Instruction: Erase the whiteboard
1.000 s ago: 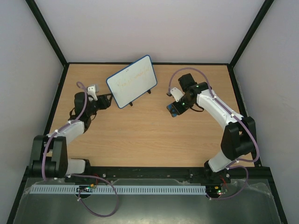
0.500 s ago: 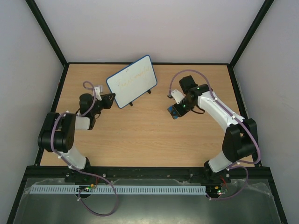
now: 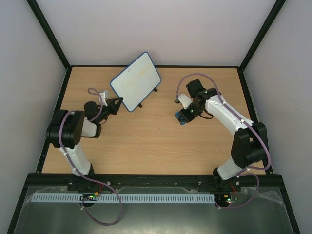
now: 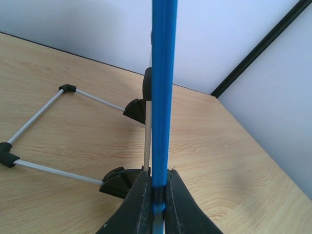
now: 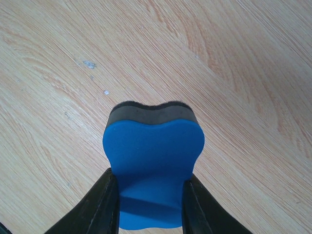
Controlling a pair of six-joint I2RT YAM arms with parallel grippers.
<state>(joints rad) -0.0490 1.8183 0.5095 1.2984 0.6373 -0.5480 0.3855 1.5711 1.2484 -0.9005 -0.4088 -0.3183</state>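
Note:
The whiteboard (image 3: pixel 136 81), white with a thin blue frame and faint yellowish scribbles, stands tilted at the back left of the table. My left gripper (image 3: pixel 119 103) is shut on the middle of its short left edge. In the left wrist view the blue frame edge (image 4: pixel 162 92) runs straight up from between my black fingers (image 4: pixel 137 204), with the board's wire stand (image 4: pixel 48 105) and black feet to the left. My right gripper (image 3: pixel 182 117) hovers right of the board, shut on a blue eraser (image 5: pixel 153 165) with a dark felt face (image 5: pixel 151 113), above bare wood.
Black frame rails border the wooden table (image 3: pixel 151 141) on all sides, with pale walls behind. Between the board and the right gripper lies open wood. A white perforated strip (image 3: pixel 126 198) runs along the near edge below the arm bases.
My left gripper closed on the middle of the board's short left edge. The left arm folded in toward the board, and the board tipped up and shifted slightly left. The right arm barely moved.

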